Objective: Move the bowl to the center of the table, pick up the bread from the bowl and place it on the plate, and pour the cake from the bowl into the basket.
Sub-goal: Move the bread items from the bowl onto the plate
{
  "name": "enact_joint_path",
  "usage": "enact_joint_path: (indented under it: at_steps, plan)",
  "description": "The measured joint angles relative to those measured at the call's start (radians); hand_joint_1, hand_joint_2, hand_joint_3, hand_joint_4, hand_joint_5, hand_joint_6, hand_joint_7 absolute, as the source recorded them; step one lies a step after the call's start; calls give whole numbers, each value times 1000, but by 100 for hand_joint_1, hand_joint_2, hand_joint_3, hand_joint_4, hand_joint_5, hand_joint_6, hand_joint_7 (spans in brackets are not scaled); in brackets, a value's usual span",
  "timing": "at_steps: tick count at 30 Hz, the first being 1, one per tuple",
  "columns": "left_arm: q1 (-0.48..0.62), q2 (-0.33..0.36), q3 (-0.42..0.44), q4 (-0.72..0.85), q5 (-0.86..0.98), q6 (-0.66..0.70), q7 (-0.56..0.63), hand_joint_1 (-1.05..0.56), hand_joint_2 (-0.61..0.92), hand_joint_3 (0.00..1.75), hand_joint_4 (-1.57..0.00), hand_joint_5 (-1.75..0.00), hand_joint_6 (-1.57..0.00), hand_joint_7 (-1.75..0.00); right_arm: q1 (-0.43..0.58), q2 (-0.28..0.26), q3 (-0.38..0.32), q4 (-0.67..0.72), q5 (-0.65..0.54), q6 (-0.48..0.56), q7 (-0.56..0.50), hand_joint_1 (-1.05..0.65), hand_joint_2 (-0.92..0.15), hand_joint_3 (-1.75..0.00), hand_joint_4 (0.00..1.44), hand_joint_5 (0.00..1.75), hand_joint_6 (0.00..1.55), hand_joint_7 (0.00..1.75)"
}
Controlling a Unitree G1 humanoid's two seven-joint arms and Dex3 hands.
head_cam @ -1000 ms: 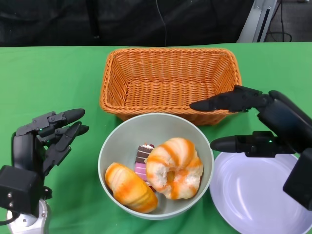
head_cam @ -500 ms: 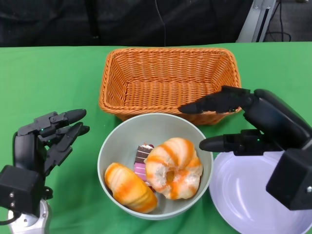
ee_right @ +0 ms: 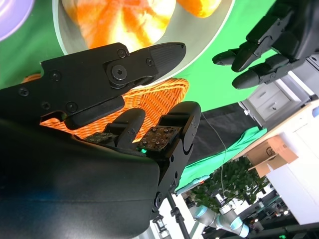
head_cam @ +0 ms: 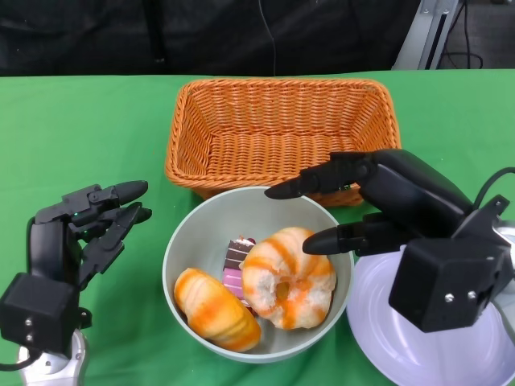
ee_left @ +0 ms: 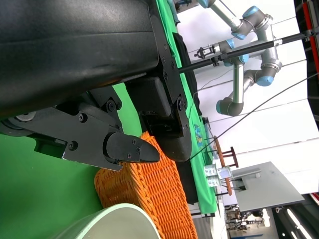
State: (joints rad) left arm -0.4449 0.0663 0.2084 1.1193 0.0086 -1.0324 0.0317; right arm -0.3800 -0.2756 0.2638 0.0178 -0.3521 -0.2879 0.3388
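A pale bowl (head_cam: 189,241) holding ring-shaped bread (head_cam: 288,276), a roll (head_cam: 216,308) and cake (head_cam: 238,254) sits before the wicker basket (head_cam: 282,133). The right hand (head_cam: 378,205) hovers over the bowl's rim, fingers spread; the left hand (head_cam: 80,229) waits empty, fingers apart.

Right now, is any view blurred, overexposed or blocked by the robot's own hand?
Head view: evenly lit and sharp, bowl and basket clear. Right wrist view: right hand fills most of the frame, the room behind washed out. Left wrist view: left hand blocks much, background very bright.
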Motion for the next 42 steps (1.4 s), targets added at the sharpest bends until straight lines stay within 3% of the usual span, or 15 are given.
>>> enact_joint_path:
  at_steps: [11, 20, 42]
  plan:
    - [0, -8, -14, -5, 7, 0, 20, -18, 92, 16, -99, -62, -120, -19, -17, -5, 38, 10, -76, 63, 1, -69, -92, -2, 72, 41, 73, 0]
    - [0, -15, -18, -7, -2, 0, 19, -18, 92, 18, -98, -64, -120, -19, 8, -13, 45, -61, -144, 113, 0, -70, -92, -2, 69, 37, 69, 0]
    - [0, -13, -31, 0, 30, 0, 49, -23, 92, 16, -96, -69, -120, -19, 44, -6, 80, -123, -176, 70, -27, -71, -91, 0, 70, 36, 67, 0]
